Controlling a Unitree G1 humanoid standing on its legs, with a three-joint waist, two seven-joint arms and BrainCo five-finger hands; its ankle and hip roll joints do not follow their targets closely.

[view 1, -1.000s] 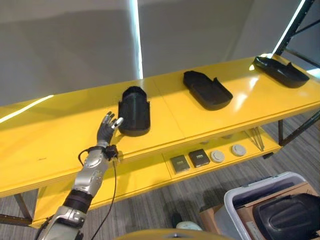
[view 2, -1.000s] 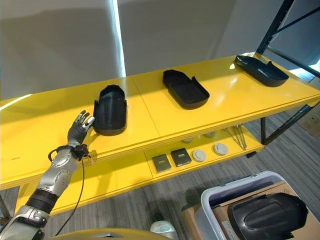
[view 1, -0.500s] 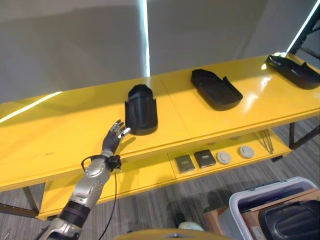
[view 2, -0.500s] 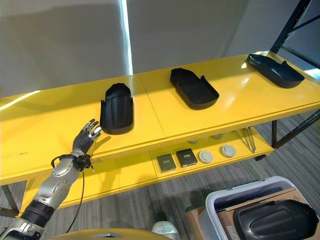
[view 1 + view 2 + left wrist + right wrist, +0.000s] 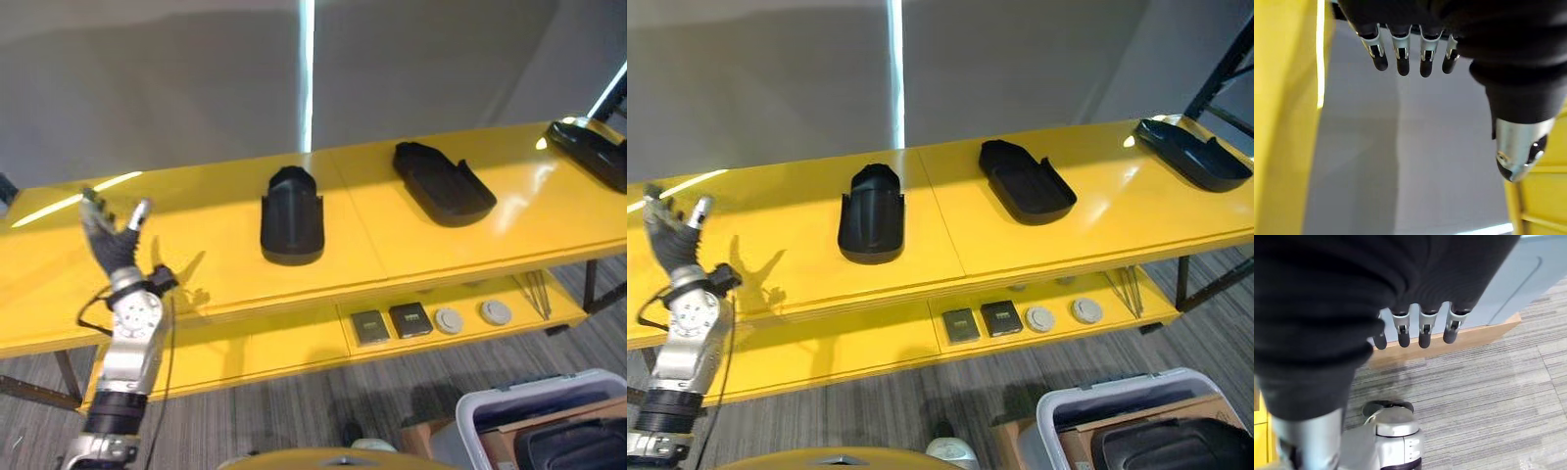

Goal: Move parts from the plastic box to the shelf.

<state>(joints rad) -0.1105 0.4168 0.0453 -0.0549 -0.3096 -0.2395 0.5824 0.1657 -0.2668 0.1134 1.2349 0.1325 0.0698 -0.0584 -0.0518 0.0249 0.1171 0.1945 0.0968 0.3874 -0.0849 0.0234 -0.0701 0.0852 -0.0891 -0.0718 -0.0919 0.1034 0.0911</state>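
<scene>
I see a long yellow shelf (image 5: 196, 211) with three black molded parts lying on its top board: one part (image 5: 291, 213) near the middle, a second part (image 5: 443, 182) to its right and well apart from it, and a third part (image 5: 1192, 153) at the far right end. On the lower board (image 5: 294, 338) lie two small dark square boxes (image 5: 391, 323) side by side, with two round grey discs (image 5: 472, 316) just to their right. On the grey carpet floor (image 5: 921, 406) at lower right stands a plastic box (image 5: 1087, 397) with a black part (image 5: 1171, 446) inside.
</scene>
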